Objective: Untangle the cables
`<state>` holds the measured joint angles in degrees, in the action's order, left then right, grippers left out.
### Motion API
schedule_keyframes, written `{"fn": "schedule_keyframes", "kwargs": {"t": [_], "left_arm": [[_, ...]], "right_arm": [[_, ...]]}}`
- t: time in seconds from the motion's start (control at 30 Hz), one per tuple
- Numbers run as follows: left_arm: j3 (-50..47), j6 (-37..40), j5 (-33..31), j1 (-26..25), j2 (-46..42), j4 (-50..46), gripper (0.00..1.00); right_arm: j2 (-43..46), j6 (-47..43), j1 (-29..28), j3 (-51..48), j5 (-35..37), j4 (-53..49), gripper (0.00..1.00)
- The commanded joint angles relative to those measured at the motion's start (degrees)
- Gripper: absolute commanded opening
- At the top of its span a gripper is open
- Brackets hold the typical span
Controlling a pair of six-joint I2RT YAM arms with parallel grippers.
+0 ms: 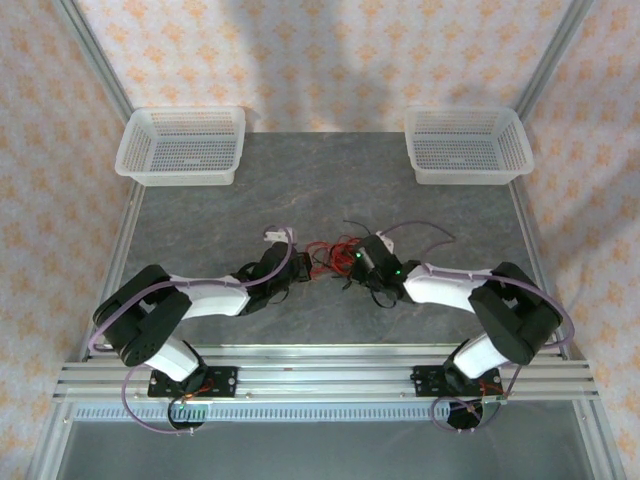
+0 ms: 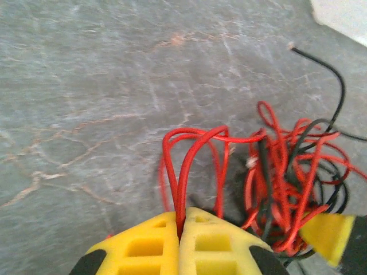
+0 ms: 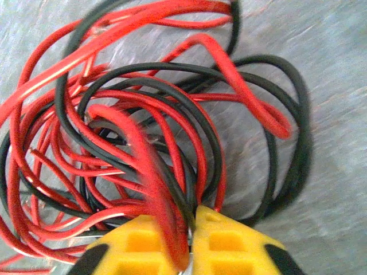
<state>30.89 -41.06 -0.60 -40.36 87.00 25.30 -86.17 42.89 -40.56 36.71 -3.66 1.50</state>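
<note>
Broadly, the grey stone-patterned table (image 1: pixel 330 185) spreads across the top view, with 2 white mesh baskets at its far edge, the left basket (image 1: pixel 182 146) and the right basket (image 1: pixel 468 146), well apart. Nearer, the left arm (image 1: pixel 200 300) and the right arm (image 1: pixel 455 288) reach inward from their bases, their wrists near each other over the middle of the table. Between them lie the cables (image 1: pixel 328 255), a tangled heap of thin red and black wires resting on the table's centre; the left wrist view shows 1 loose black end curving out of the heap. The left gripper (image 2: pixel 180 220) is clenched: its yellow pads meet, and several red strands rise from the seam between them in tall loops before running right into the knot. The right gripper (image 3: pixel 192 223) is likewise clamped on the cables, with red and black strands pinched between its yellow pads and the rest of the coil fanned out on the table beyond
</note>
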Motion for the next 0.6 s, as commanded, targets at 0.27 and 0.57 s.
{"fn": "schedule_keyframes", "kwargs": {"t": [0.27,0.57], "left_arm": [[-0.9,2.1,-6.3,1.9,-4.8,-8.8,0.00],[3.9,5.2,-8.5,1.7,-9.7,-18.6,0.45]], "right_arm": [[8.9,-24.2,2.6,-1.5,5.9,-6.5,0.04],[12.2,-30.2,2.7,4.9,1.4,-15.6,0.51]]}}
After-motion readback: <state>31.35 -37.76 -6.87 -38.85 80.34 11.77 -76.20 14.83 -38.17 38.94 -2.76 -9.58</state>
